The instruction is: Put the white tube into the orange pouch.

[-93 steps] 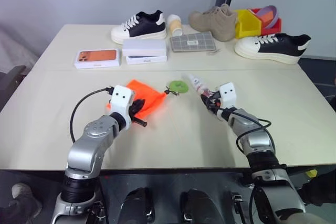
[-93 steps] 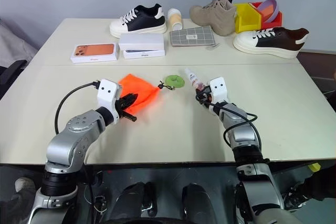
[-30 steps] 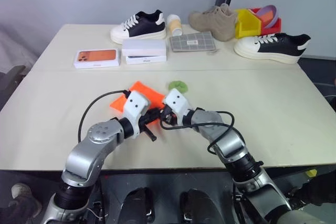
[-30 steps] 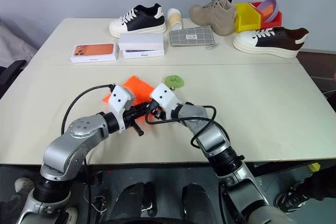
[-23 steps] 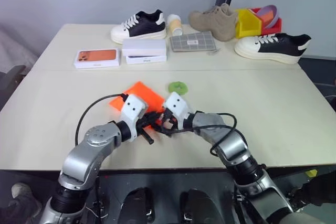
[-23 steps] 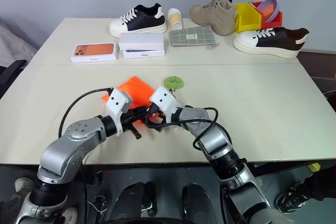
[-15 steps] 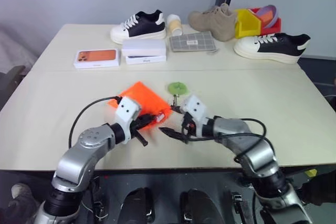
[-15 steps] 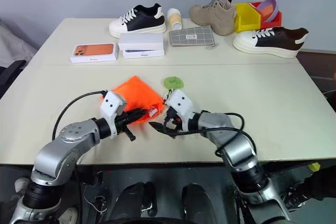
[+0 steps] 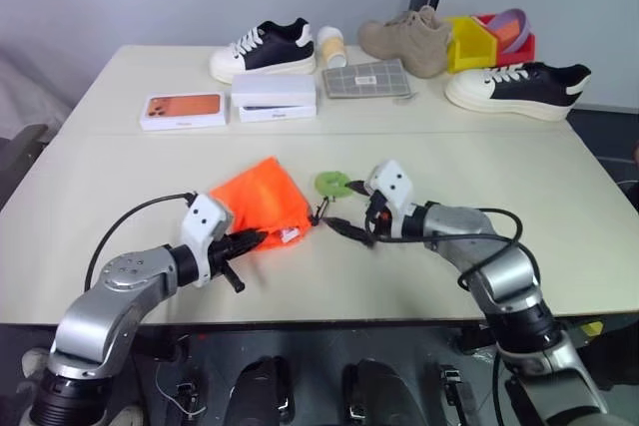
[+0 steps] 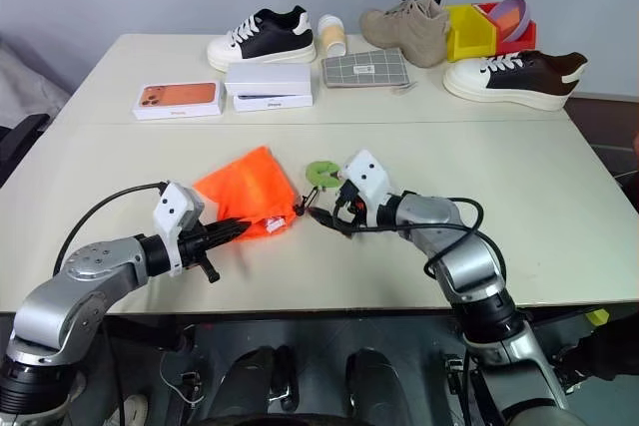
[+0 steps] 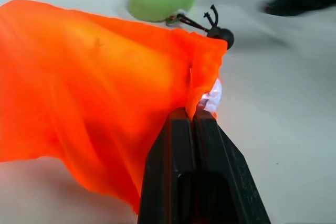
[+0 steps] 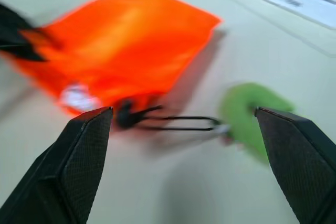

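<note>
Basically, white tube sits in the orange pouch mouth, tip peeking out. Left end effector pinched on the pouch edge; right end effector spread wide, empty, near the cord. Risk: tugging or tilting the pouch could spill the tube. Beige surface holds sneakers, boxes; grey wall behind.

Orange pouch crumpled on table, white tube (end only) peeking from its mouth
</note>
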### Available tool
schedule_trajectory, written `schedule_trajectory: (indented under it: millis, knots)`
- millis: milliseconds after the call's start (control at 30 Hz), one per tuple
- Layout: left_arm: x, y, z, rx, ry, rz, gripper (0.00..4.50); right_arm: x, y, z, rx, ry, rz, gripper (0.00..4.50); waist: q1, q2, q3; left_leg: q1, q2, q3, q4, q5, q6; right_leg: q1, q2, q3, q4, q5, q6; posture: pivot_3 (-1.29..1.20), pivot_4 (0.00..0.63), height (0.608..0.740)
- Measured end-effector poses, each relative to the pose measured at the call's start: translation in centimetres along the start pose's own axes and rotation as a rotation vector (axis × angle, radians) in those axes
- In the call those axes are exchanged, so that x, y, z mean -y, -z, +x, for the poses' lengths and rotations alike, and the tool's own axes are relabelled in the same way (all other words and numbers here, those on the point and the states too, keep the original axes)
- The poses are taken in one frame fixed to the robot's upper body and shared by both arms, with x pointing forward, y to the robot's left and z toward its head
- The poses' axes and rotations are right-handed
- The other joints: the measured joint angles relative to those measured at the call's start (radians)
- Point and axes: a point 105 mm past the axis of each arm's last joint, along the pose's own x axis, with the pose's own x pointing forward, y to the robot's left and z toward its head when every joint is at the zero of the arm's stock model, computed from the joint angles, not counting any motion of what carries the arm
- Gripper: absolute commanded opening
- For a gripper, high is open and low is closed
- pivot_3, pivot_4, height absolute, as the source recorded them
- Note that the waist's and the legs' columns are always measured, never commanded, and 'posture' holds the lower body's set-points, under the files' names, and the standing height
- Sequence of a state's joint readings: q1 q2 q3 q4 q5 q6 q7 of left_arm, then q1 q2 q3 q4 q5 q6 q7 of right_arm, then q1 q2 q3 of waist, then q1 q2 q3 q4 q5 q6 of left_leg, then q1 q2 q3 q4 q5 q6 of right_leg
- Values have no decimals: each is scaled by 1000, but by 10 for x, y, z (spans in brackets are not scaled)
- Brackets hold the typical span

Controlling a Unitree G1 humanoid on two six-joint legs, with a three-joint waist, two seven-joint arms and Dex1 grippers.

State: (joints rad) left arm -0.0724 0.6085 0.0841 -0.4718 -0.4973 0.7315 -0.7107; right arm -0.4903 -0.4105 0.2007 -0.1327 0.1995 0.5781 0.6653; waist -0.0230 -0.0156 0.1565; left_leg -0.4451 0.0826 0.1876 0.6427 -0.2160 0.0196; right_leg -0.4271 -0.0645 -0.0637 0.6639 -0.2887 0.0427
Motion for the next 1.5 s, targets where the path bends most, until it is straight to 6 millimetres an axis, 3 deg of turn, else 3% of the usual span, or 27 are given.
schedule_trajectory:
  millis: [167,533,633,867,900,1033,1167,1400,1433,1500]
  knots:
    - [1,-3,-4,9,24,-7,3764,25,8,18,-30,102,-23,4500,-6,0,0,-1,0,1,0,1,-1,3,0,0,0,0,0,0,150,740]
    - [-2,-7,-10,50,18,-23,3764,51,24,45,-81,209,189,4500,-23,0,0,-1,0,2,-1,5,-4,3,1,0,1,2,4,0,150,740]
    - [-1,-7,-10,53,20,-25,3865,48,31,49,-99,202,235,3751,-22,1,0,-1,0,2,-2,5,-4,3,1,0,1,2,4,0,150,740]
    - [-4,-6,-12,58,-2,-27,3865,42,31,50,-96,163,229,242,-22,1,0,-1,0,2,-2,4,-6,3,1,0,1,2,4,0,150,740]
    - [-6,-7,-13,62,-8,-25,3865,41,31,50,-95,162,228,71,-22,1,0,-1,0,2,-2,4,-6,3,1,0,1,2,4,0,150,740]
    - [-15,-7,-17,75,-48,-37,3865,40,32,43,-91,175,221,71,-21,1,0,-1,0,2,-2,4,-6,2,1,0,1,2,4,0,150,740]
    - [-21,-8,-18,96,-77,-47,3865,49,32,19,-49,244,211,71,-20,1,0,-1,0,2,-3,4,-6,2,0,0,1,2,3,0,150,740]
    - [-23,-22,-9,147,-44,-46,3865,56,1,-34,113,317,239,71,-20,1,0,1,-1,2,-8,4,-6,1,1,0,1,2,4,0,150,740]
    - [-21,-25,-6,152,-21,-44,4389,55,-1,-40,122,321,245,0,-20,1,0,1,-1,2,-9,4,-6,1,1,0,1,2,4,0,150,740]
    - [-19,-29,1,158,31,-46,4454,52,-4,-50,139,327,254,0,-20,1,0,1,-1,2,-9,5,-6,1,2,0,1,2,4,0,150,740]
